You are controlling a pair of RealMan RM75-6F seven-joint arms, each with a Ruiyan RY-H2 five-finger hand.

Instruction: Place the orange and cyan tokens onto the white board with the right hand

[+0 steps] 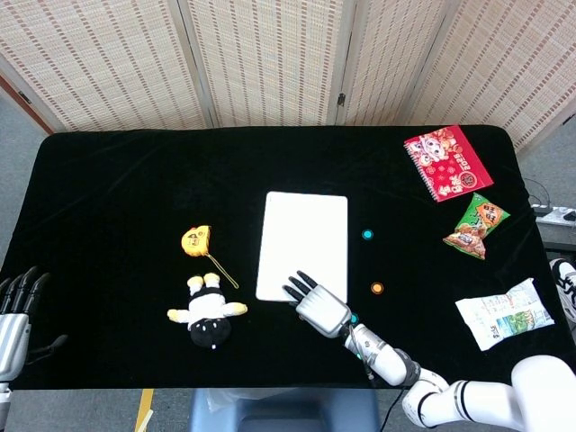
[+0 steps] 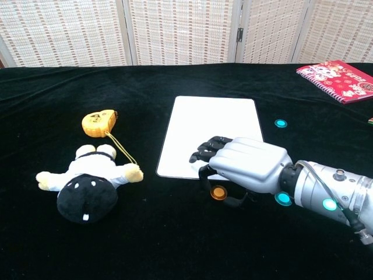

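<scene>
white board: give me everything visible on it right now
The white board is a flat, plain white rectangle with rounded corners, looking thin and rigid, with nothing printed on it. It lies flat on the black tablecloth near the table's middle, long side running away from the robot. The right hand is over its near right corner, fingers reaching onto the surface; whether they press it is unclear. No token lies on it: the orange token sits just off its near edge.

The right hand (image 2: 245, 170) has a smooth silver shell and black fingers (image 2: 205, 149); its grey wrist (image 2: 326, 192) carries a glowing cyan light (a thin cable too).
</scene>
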